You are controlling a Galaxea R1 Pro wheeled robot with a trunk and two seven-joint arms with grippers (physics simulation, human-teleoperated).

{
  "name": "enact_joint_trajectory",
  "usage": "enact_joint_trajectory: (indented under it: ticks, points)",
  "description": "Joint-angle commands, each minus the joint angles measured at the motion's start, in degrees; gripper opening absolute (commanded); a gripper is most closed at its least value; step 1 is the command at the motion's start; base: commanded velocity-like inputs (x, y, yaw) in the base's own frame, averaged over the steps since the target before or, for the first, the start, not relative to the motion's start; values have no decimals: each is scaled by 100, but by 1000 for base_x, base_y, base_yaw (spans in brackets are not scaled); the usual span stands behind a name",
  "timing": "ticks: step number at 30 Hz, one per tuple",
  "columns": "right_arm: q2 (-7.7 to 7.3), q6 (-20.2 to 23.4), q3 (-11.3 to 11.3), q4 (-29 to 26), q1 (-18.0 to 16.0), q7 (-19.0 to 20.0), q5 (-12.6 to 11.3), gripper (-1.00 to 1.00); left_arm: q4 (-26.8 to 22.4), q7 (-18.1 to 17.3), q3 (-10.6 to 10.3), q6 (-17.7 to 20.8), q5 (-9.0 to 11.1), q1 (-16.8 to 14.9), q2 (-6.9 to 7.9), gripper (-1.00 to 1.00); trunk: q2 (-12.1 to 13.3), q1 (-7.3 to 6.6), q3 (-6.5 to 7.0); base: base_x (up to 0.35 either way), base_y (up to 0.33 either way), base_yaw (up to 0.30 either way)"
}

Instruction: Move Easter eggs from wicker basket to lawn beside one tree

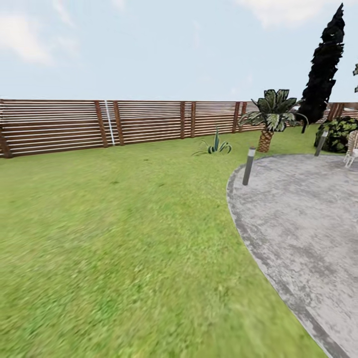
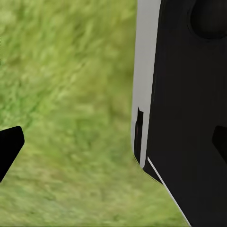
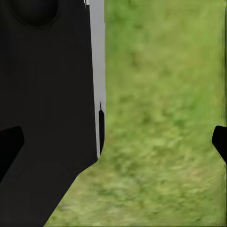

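Observation:
The lawn (image 1: pixel 114 238) spreads wide and green ahead of me in the garden, up to a brown slat fence (image 1: pixel 144 122). The Easter eggs and the wicker basket are out of view. In the left wrist view my left gripper (image 2: pixel 113 146) hangs open over grass, with one dark fingertip (image 2: pixel 9 146) at the picture's edge and nothing between the fingers. My right gripper (image 3: pixel 113 144) is open too, its fingertips (image 3: pixel 220 142) far apart above bare grass. My own black and white body (image 2: pixel 189 118) (image 3: pixel 47 94) stands close beside both grippers.
A grey paved patio (image 1: pixel 308 223) curves in at the right, with short bollard lights (image 1: pixel 248 166) (image 1: pixel 322 141) on its edge. Beyond it stand a short palm (image 1: pixel 271 117), a tall black tree (image 1: pixel 323 64), a spiky plant (image 1: pixel 216 145), a bush (image 1: pixel 340 133) and a white chair (image 1: pixel 352 149).

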Motion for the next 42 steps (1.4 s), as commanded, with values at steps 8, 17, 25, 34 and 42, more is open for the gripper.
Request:
enact_joint_trajectory:
  ticks: [8, 17, 25, 34, 42]
  points:
    - [0, 1, 45, 11, -7, -4, 59, 100, -12, -7, 2, 8, 1, 3, 1, 100, -2, 3, -4, 331, 0, 135]
    - [-7, 7, 44, 11, -7, -2, 75, 100, -12, -7, 6, 8, 1, 3, 1, 100, -2, 3, -4, 331, 0, 3]
    - [-13, 10, 52, 11, -7, 5, 76, 100, -12, -7, 5, 8, 1, 3, 1, 100, -2, 3, -4, 331, 0, 0]
    - [-16, 10, 50, 11, -7, 4, 76, 100, -12, -7, 6, 8, 1, 3, 1, 100, -2, 3, -4, 331, 0, 0]
    - [-17, 10, 45, 11, -7, 5, 73, 100, -12, -7, 6, 8, 1, 3, 1, 100, -2, 3, -4, 331, 0, 0]
